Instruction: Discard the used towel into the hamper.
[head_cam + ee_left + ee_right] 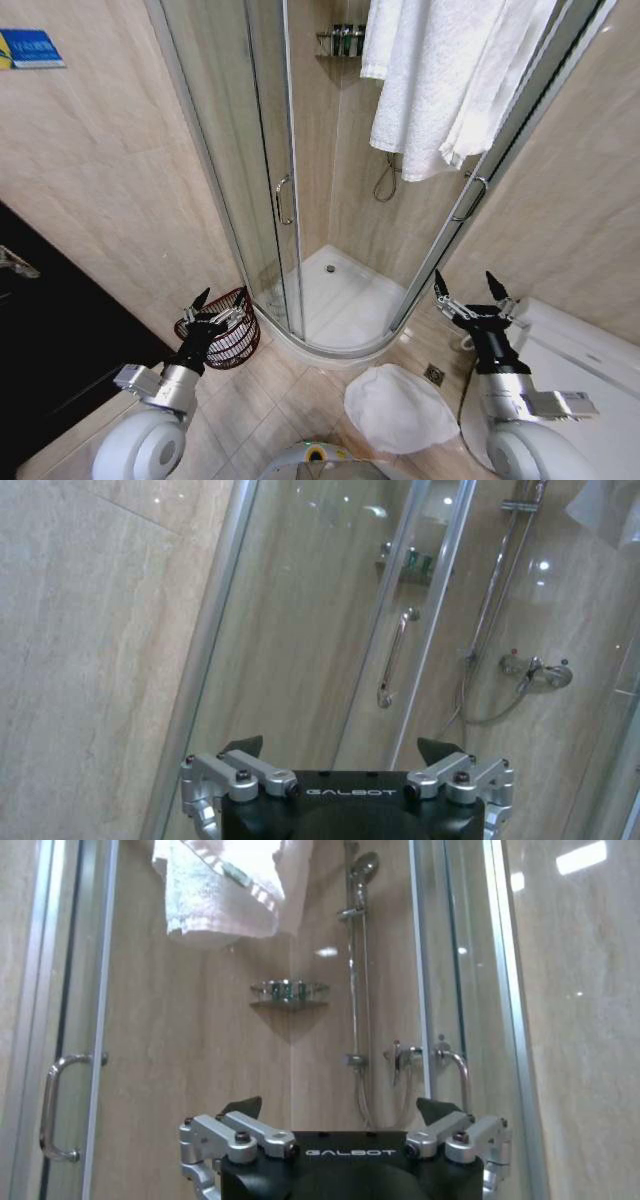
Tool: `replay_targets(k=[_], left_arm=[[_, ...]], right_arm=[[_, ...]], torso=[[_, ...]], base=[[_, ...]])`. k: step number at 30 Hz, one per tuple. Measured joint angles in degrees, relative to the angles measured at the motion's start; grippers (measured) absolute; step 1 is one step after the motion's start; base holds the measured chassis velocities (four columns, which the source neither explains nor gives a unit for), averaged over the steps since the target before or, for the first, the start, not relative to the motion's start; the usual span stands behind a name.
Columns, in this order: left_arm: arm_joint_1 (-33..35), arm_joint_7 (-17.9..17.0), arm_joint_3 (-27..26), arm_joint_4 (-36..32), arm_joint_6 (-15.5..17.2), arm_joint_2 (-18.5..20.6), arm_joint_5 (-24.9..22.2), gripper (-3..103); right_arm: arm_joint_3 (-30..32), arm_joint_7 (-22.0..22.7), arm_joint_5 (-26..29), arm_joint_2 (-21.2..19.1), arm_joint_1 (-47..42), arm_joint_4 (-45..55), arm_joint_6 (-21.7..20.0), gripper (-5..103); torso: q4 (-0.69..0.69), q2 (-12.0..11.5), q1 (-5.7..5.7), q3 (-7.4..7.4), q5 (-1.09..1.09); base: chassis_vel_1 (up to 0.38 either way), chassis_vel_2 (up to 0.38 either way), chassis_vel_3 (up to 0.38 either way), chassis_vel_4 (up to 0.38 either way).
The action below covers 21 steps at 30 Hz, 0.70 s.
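A: Where is the towel (440,70) hanging?

B: It is draping white over the top of the shower enclosure (330,190), high up at the right side of the opening, with its lower edge hanging free above the shower tray (335,300). The right wrist view is also catching its striped hem (215,889) up near the shower head (364,866).

A: And the hamper (235,340)?

B: It is standing on the tiled floor at the left foot of the enclosure, beside the wall, dark reddish-brown and open at the top.

A: What are the 2 grippers doing?

B: The left gripper (213,308) is hovering right in front of the hamper, its 2 fingers spread apart and holding nothing. The right gripper (468,292) is hanging at the right side of the enclosure, beside the toilet (570,370), its jaws also standing wide and empty.

A: Anything else lying on the floor?

B: A crumpled white towel (395,408) is lying between the 2 arms, just below the tray's curved edge, with a small floor drain (434,374) beside it.
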Motion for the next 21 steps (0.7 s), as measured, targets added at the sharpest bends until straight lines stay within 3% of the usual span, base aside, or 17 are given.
replay_targets(k=[10,13,21], left_arm=[[0.0,0.0,0.0,0.0,0.0,0.0,0.0,100],[0.0,0.0,0.0,0.0,0.0,0.0,0.0,100],[0.0,0.0,0.0,0.0,0.0,0.0,0.0,100]], right_arm=[[2.5,-1.6,2.6,-2.2,1.0,0.0,1.2,100],[2.5,1.5,2.6,-2.4,1.0,0.0,0.8,100],[2.5,2.5,2.7,-2.4,1.1,0.0,0.7,100]], torso=[[0.00,0.0,0.00,0.00,0.00],[0.00,0.0,0.00,0.00,0.00],[0.02,0.0,0.00,0.00,0.00]], base=[[0.000,0.000,0.000,0.000],[0.000,0.000,0.000,0.000],[0.028,0.034,0.039,0.030]])
